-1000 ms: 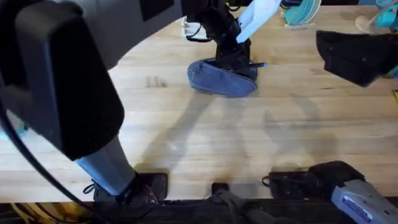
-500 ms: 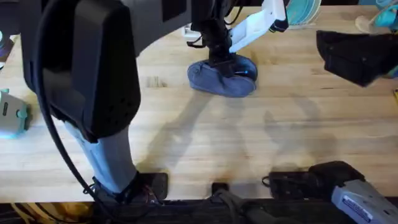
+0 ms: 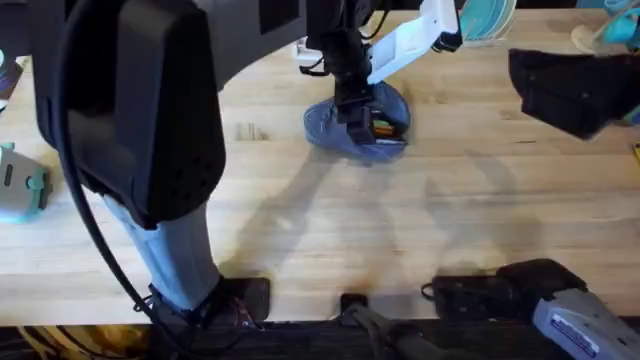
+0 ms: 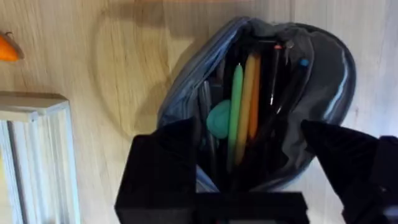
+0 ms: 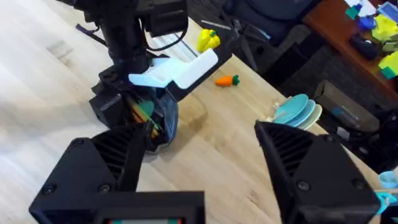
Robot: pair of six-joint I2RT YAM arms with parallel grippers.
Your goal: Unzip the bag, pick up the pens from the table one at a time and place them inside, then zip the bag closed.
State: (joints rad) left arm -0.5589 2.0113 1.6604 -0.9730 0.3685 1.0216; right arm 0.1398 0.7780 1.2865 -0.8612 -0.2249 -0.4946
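The blue-grey bag (image 3: 330,130) lies at the far middle of the table (image 3: 400,220), its zipper mouth gaping upward. In the left wrist view the bag (image 4: 323,62) holds green, yellow and orange sticks, a teal lump and slim black pens (image 4: 275,74). My left gripper (image 3: 352,105) hangs right over the mouth, open, its fingers (image 4: 168,162) straddling the bag with nothing gripped. The right wrist view sees that gripper (image 5: 127,93) above the bag (image 5: 165,121) from afar. My right gripper (image 5: 199,134) is open and empty, well short of the bag.
Teal plates (image 3: 485,20) stand at the far right edge, also seen as plates (image 5: 298,109). A toy carrot (image 5: 227,80) and a yellow toy (image 5: 208,40) lie beyond the bag. A white frame (image 4: 31,162) sits beside it. A black bulk (image 3: 570,90) fills the left.
The bag's mouth has spread wider and now shows its coloured contents. A dark pen end that stuck out at the bag's right a second ago has gone inside. The left arm shifted.
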